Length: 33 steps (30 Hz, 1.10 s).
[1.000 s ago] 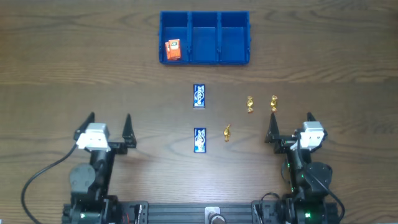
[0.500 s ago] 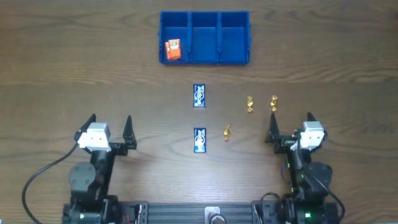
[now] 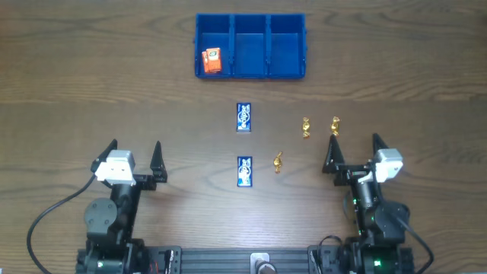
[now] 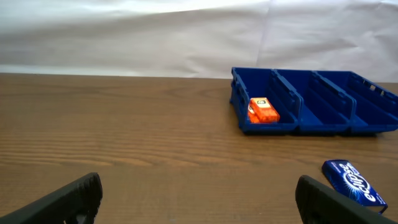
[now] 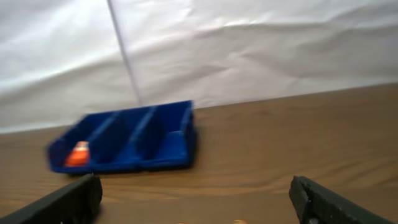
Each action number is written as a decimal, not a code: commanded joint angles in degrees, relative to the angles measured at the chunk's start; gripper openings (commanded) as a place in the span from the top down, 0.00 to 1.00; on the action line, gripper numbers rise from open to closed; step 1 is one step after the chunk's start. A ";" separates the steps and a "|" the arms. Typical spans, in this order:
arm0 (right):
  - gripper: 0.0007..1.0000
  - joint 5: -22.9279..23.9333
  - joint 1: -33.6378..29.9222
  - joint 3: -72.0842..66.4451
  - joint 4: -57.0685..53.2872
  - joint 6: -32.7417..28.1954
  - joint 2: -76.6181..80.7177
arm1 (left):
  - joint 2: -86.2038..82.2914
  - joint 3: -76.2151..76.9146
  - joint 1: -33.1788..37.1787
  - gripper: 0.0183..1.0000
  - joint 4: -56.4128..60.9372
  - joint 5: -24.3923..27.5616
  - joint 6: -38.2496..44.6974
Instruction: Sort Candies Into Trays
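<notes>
A wooden desk (image 3: 76, 84) is seen from above. At 12 o'clock sits a blue tray (image 3: 250, 74) divided into three compartments side by side. An orange candy (image 3: 211, 61) lies in the left compartment, toward the tray's near wall.

In the middle of the desk lie two flat blue wrapped candies, one behind the other and well apart. The far blue pack (image 3: 243, 117) is toward 12 o'clock and the near blue pack (image 3: 244, 170) toward 6 o'clock. A first gold candy (image 3: 278, 161) lies near the near blue pack, at its 3 o'clock. Toward 2 o'clock from the desk's middle, a second gold candy (image 3: 306, 127) and a third gold candy (image 3: 335, 125) lie near each other, not touching.

The left pincer (image 3: 135, 144) is at 8 o'clock, with its two dark fingers spread wide and nothing between them. The right pincer (image 3: 354, 143) is at 4 o'clock, also spread wide and holding nothing. From above, one of its fingertips appears at 6 o'clock of the third gold candy, meeting its near end. Both wrist views look across bare wood toward the blue tray, with a white wall behind it.
</notes>
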 commanded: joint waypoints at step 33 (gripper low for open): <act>0.00 -0.31 37.94 67.78 -56.96 25.27 91.54 | -0.20 -0.81 0.39 0.00 -2.45 0.98 0.98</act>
